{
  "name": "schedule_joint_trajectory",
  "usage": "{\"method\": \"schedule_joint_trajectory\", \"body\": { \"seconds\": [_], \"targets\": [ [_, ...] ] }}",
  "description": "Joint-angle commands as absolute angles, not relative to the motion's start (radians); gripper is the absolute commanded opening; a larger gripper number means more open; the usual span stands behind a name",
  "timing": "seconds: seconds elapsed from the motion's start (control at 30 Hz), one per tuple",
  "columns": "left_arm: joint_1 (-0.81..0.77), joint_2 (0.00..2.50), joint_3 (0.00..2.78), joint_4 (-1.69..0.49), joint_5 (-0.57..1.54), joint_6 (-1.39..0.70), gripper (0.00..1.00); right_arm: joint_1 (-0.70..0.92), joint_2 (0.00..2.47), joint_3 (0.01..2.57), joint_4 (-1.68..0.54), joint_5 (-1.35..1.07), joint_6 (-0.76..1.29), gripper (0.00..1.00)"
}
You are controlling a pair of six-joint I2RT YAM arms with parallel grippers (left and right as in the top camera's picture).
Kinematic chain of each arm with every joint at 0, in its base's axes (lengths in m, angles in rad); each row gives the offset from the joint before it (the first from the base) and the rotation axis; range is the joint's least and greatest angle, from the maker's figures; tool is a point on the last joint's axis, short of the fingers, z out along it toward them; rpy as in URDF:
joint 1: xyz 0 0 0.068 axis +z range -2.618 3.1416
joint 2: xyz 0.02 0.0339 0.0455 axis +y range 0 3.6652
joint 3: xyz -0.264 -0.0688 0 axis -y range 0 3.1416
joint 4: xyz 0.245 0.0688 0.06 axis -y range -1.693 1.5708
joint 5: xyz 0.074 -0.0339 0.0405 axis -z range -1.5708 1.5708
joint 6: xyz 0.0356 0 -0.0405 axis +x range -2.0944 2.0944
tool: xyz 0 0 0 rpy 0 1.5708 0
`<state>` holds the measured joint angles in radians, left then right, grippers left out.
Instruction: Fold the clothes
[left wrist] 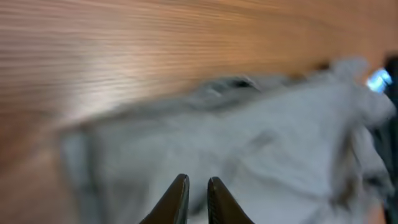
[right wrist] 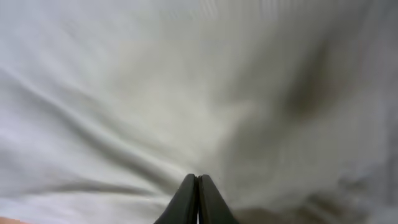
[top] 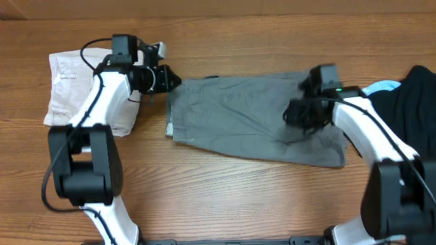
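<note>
Nearest the robot we record a bare strip of wood-grain worktop (top: 225, 197) running between the two arm bases. Just beyond it lie the grey shorts (top: 231, 116), spread flat across the middle of the worktop with their long side running left to right. The cloth carries shallow creases, and a pale edge shows at its left end. The right end effector (top: 294, 114) stands over the right-hand part of these shorts. In the right wrist view its fingers (right wrist: 186, 199) are pressed together tip to tip, and we see no cloth caught between them. Blurred grey fabric fills the rest of that view. We cannot tell whether the tips touch the cloth. To the right, against the worktop's edge and just beside the shorts' right end, sits a black garment (top: 415, 116), with a light-blue garment (top: 381, 86) showing at its far left side. Farther back, the left end effector (top: 170, 78) is at the far left corner of the grey shorts, pointing right along their far edge. The left wrist view is blurred, but it shows the two fingers (left wrist: 177, 199) standing a narrow slit apart with nothing between them, above the grey cloth. Left of that, apart from the grey shorts and partly under the left arm (top: 102, 102), lie the cream shorts (top: 68, 82), folded into a compact block that reaches toward the far left of the worktop.
</note>
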<state>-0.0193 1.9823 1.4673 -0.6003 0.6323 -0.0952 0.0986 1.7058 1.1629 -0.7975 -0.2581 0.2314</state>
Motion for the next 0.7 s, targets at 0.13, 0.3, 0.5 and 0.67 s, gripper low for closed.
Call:
{"method": "schedule_joint_trajectory", "body": {
  "seconds": [0.13, 0.3, 0.5, 0.67],
  "targets": [
    [-0.224, 1.943, 1.464, -0.815, 0.548, 0.105, 0.17, 0.076, 1.697, 1.201, -0.763, -0.122, 0.376, 0.04],
    [-0.339, 2.002, 1.356, -0.811, 0.445, 0.105, 0.15, 0.018, 1.802, 1.199, -0.682, -0.106, 0.424, 0.04],
    [-0.347, 2.048, 1.267, -0.804, 0.325, 0.093, 0.15, -0.025, 1.939, 1.199, -0.55, -0.103, 0.439, 0.04],
    [-0.309, 2.051, 1.241, -0.832, 0.273, 0.079, 0.12, -0.085, 2.038, 1.199, -0.426, -0.083, 0.504, 0.04]
  ]
}}
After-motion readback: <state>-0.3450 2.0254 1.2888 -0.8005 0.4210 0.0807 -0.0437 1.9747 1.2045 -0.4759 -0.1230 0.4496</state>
